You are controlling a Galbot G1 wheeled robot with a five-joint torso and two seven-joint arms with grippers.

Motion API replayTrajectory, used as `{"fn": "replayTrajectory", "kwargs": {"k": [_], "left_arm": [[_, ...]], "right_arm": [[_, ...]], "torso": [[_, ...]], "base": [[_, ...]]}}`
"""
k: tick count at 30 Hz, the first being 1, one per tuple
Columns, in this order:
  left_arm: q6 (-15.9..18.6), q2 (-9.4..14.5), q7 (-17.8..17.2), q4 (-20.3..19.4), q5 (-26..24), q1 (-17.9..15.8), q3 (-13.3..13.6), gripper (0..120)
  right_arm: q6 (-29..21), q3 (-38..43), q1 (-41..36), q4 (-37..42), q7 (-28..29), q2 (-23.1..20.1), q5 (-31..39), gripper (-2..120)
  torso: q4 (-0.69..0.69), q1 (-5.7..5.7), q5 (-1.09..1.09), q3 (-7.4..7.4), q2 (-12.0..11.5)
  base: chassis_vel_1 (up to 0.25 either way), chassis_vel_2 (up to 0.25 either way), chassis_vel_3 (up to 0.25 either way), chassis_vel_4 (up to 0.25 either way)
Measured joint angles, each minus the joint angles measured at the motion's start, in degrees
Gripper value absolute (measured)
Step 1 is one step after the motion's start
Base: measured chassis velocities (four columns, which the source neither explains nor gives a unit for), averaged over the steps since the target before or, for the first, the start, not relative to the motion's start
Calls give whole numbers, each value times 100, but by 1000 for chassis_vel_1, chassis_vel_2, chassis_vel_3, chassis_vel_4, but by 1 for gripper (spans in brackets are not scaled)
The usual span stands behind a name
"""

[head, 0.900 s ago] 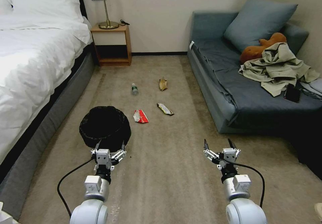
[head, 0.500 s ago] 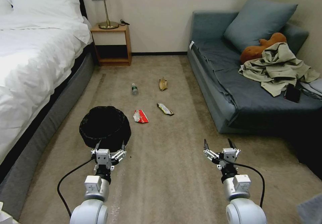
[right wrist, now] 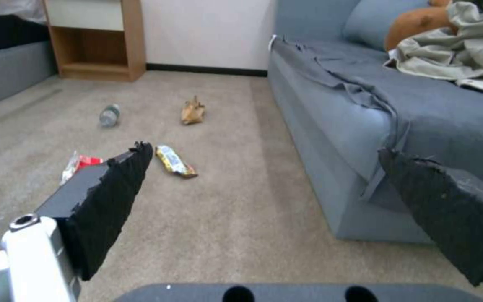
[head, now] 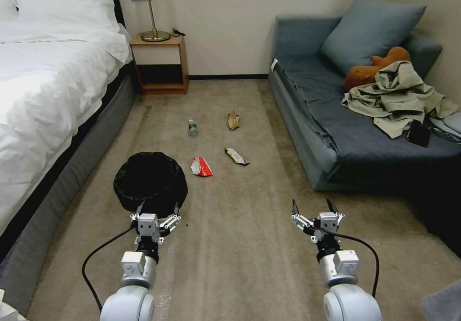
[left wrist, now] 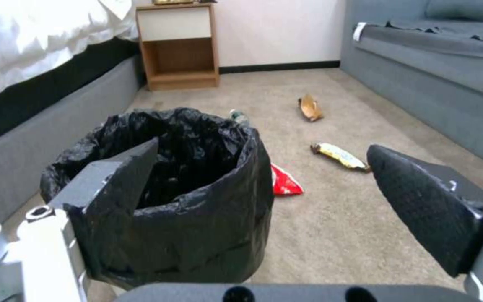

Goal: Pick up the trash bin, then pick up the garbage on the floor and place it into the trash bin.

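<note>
I've got the left gripper [head: 158, 209] low over the carpet [head: 240, 244], jaws spread wide, nothing in them. The trash bin [head: 150, 180] stands on the floor right ahead of it, black liner bunched over the rim; in the left wrist view the bin [left wrist: 163, 197] sits in front of the left-hand finger [left wrist: 120, 178], not centred in the gap, and I can't tell if it touches. Right gripper [head: 312, 207] is also spread and empty, hovering over bare carpet near the sofa [head: 336, 133], well apart from the bin

Garbage lies beyond both grippers, between bed [head: 48, 95] and sofa:
- red-and-white wrapper [head: 201, 166] just beside the bin, on its sofa side
- yellow-and-dark snack wrapper [head: 236, 156] a bit farther toward the sofa
- small clear bottle [head: 192, 128] on its side, beyond the bin
- crumpled brown paper bag [head: 233, 120] beside the bottle, toward the sofa

Nightstand [head: 161, 64] stands at the far wall past all of it
</note>
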Motion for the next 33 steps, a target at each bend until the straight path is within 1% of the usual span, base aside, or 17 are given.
{"fn": "replayTrajectory", "kwargs": {"k": [2,3,4,5,8,9,10,11,12,14,17,18,19,23,24,26,33], "left_arm": [[30,1,-18,0,-21,-16,4,100],[301,9,-207,6,-212,-203,41,100],[657,21,-449,24,-455,-436,88,100],[657,21,-449,24,-455,-436,88,100],[1325,45,-905,58,-919,-881,183,100],[1325,45,-905,58,-919,-881,183,100],[1561,54,-1063,67,-1083,-1039,219,100],[1561,54,-1063,67,-1083,-1039,219,100],[1879,65,-1277,83,-1301,-1249,267,100],[2204,119,-1471,100,-1635,-1543,288,100],[2219,199,-1474,99,-1754,-1677,211,100],[2245,272,-1477,104,-1826,-1750,168,100],[2265,316,-1472,124,-1854,-1785,143,100],[2395,449,-1544,243,-2042,-1949,59,100],[2395,449,-1544,243,-2042,-1949,59,100],[2613,580,-1691,307,-2359,-2084,-10,100],[2973,712,-1900,332,-2917,-2142,-133,100]], "right_arm": [[-24,-2,2,9,7,-2,13,100],[-68,-9,5,18,16,-5,38,100],[-296,-38,25,103,103,-27,173,100],[-296,-38,25,103,103,-27,173,100],[-903,-131,84,336,329,-95,531,100],[-903,-131,84,336,329,-95,531,100],[-1151,-167,108,433,418,-120,672,100],[-1151,-167,108,433,418,-120,672,100],[-1432,-209,134,540,523,-150,840,100],[-1846,-272,176,698,675,-194,1081,100],[-1975,-288,192,749,720,-216,1163,100],[-2133,-283,252,792,747,-312,1331,100],[-2319,-266,335,865,786,-434,1534,100],[-2862,-209,574,1068,897,-783,2122,100],[-2862,-209,574,1068,897,-783,2122,100],[-2919,-48,724,1038,896,-1019,2419,100],[-2782,-39,675,857,866,-1000,2404,100]], "torso": [[0,0,0,0,0],[0,0,0,0,0],[0,0,0,0,0],[0,0,0,0,0],[0,0,-1,0,0],[0,0,-1,0,0],[0,0,-1,1,0],[0,0,-1,1,0],[0,0,-1,0,0],[0,0,-3,1,-1],[-2,0,0,0,0],[-1,0,5,1,-1],[0,0,-3,1,-1],[1,0,-2,1,-1],[1,0,-2,1,-1],[1,0,-2,0,0],[0,0,-2,1,0]], "base": [[0,0,0,0],[0,0,0,0],[0,0,0,0],[0,0,0,0],[0,0,0,0],[0,0,0,0],[0,0,0,0],[0,0,0,0],[0,0,0,0],[0,0,0,0],[0,0,0,0],[0,0,0,0],[0,0,0,0],[0,0,0,0],[0,0,0,0],[0,0,0,0],[0,0,0,0]]}}
